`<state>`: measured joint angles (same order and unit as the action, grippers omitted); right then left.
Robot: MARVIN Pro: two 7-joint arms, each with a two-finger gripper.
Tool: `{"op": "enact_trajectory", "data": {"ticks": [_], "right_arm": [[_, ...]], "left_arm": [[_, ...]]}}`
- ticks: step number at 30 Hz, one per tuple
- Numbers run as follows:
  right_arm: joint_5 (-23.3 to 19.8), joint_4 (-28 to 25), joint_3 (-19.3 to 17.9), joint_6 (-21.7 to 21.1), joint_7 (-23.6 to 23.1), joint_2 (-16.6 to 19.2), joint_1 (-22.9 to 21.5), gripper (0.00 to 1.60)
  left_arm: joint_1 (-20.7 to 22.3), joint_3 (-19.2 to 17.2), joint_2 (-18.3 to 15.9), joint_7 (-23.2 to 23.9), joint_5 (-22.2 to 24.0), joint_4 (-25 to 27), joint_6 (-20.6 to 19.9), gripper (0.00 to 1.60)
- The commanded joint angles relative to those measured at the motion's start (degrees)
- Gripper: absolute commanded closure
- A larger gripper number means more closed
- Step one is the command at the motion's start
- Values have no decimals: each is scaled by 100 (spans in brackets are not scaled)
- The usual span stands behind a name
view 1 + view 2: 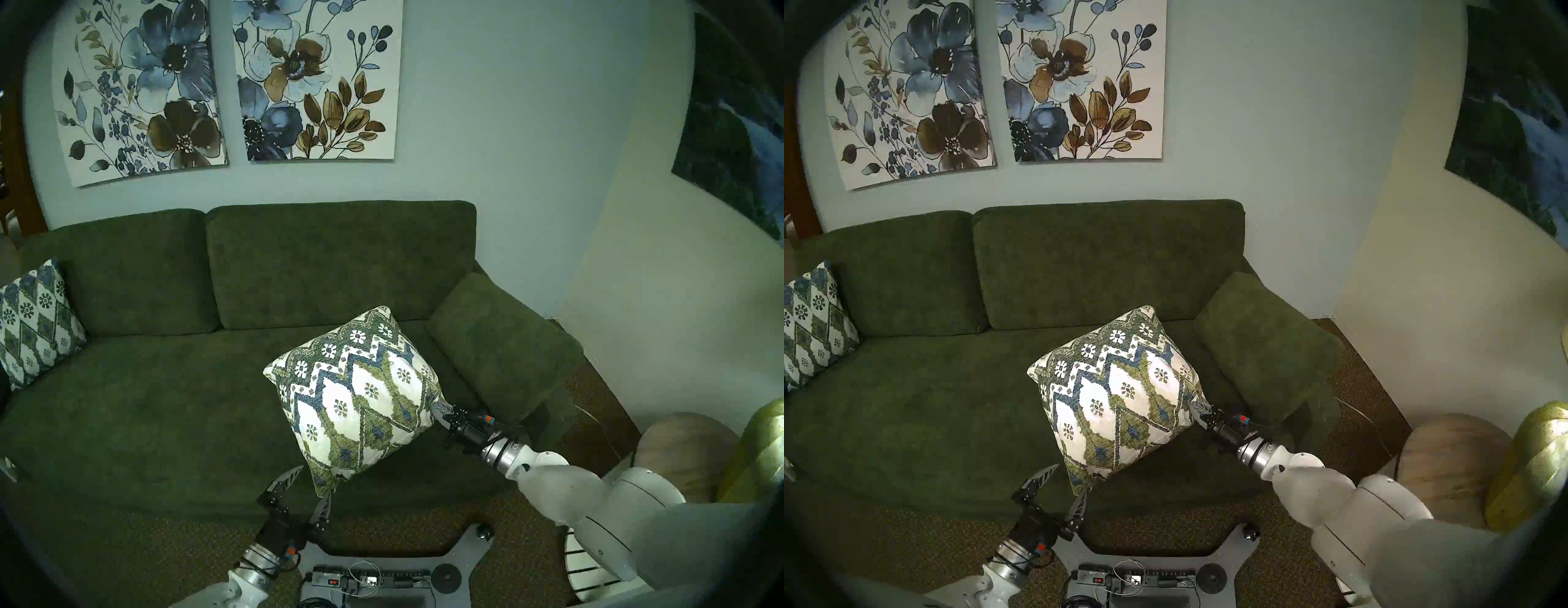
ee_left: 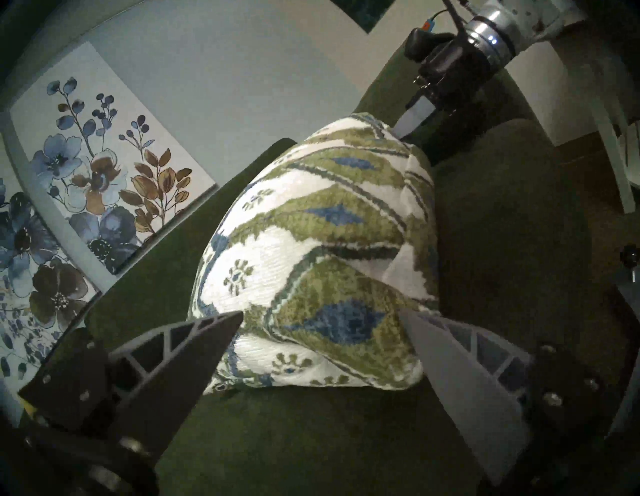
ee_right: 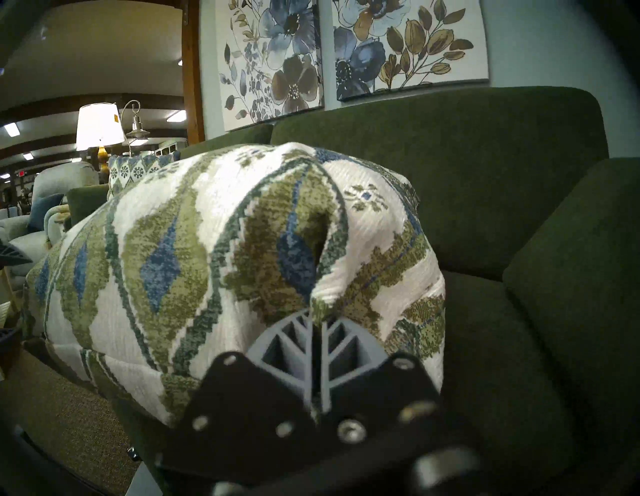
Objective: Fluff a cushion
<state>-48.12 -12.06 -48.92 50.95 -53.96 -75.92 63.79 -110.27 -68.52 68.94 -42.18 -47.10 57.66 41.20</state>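
Head view: cushion point(image 1: 356, 395) in right gripper point(image 1: 441, 410)

A furniture showroom dressed as a living room. Beyond the right gripper point(image 3: 317, 324) stands a green sofa point(image 3: 450, 166) under two floral canvases point(image 3: 408, 45). Past its far end, to that hand's left, the space opens onto armchairs point(image 3: 52, 183), a lit table lamp point(image 3: 98, 126) carrying a price tag, and ceiling strip lights point(image 3: 175, 116).

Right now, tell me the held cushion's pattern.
Cream with olive-green and blue zigzags, diamonds and small flowers; the cushion shows best in the head view.
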Motion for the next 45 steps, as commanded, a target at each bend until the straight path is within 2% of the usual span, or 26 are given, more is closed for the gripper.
{"op": "enact_trajectory", "data": {"ticks": [1, 3, 9, 11, 16, 17, 18, 20, 21, 22, 27, 28, 33, 39, 40, 41, 43, 45], "right_arm": [[-23, -201, 6, 155, -313, 47, 13, 160], [-24, -203, 6, 167, -296, 62, 18, 160], [-10, -263, 43, 250, -183, 136, 52, 160], [-8, -272, 51, 258, -169, 141, 56, 160], [-7, -334, 99, 299, -113, 155, 74, 160], [-7, -345, 109, 305, -98, 155, 78, 160], [-8, -357, 118, 313, -87, 153, 80, 160], [-12, -393, 136, 333, -71, 154, 86, 160], [-15, -405, 144, 340, -65, 156, 89, 160], [-20, -430, 155, 354, -60, 160, 90, 160], [-12, -534, 194, 405, 70, 137, -7, 160], [-6, -560, 197, 405, 107, 120, -49, 160], [-64, -838, 97, 405, 363, -43, -457, 160], [-144, -1351, -133, 405, 481, -176, -756, 160], [-168, -1354, -201, 405, 491, -216, -701, 160], [-179, -1525, -232, 405, 496, -207, -847, 160], [-210, -1541, -349, 405, 497, -251, -812, 160], [-223, -1812, -429, 405, 500, -245, -1022, 160]], "left_arm": [[735, -93, 428, 442, 243, -398, -145, 0], [690, -125, 464, 510, 257, -395, -164, 0], [1250, -63, 684, 1041, 428, -1229, -276, 0], [1194, -124, 684, 1094, 445, -1218, -296, 0], [1551, -243, 679, 1379, 598, -1625, -295, 0], [1598, -281, 669, 1421, 635, -1679, -283, 64], [1673, -307, 650, 1462, 669, -1753, -254, 157], [1844, -343, 629, 1554, 714, -1942, -230, 160], [1744, -417, 604, 1574, 733, -1853, -216, 160], [1942, -409, 600, 1619, 771, -2050, -192, 160], [2227, -636, 389, 1688, 892, -2086, -36, 160], [2163, -706, 321, 1687, 894, -1932, 2, 160], [2385, -938, -5, 1628, 838, -1451, 165, 160], [2694, -1144, -163, 1568, 783, -961, 356, 160], [2641, -1178, -191, 1558, 769, -898, 385, 160], [2788, -1201, -204, 1549, 762, -801, 405, 160], [2752, -1274, -262, 1517, 740, -691, 459, 160], [2965, -1348, -316, 1485, 738, -429, 502, 160]]}}
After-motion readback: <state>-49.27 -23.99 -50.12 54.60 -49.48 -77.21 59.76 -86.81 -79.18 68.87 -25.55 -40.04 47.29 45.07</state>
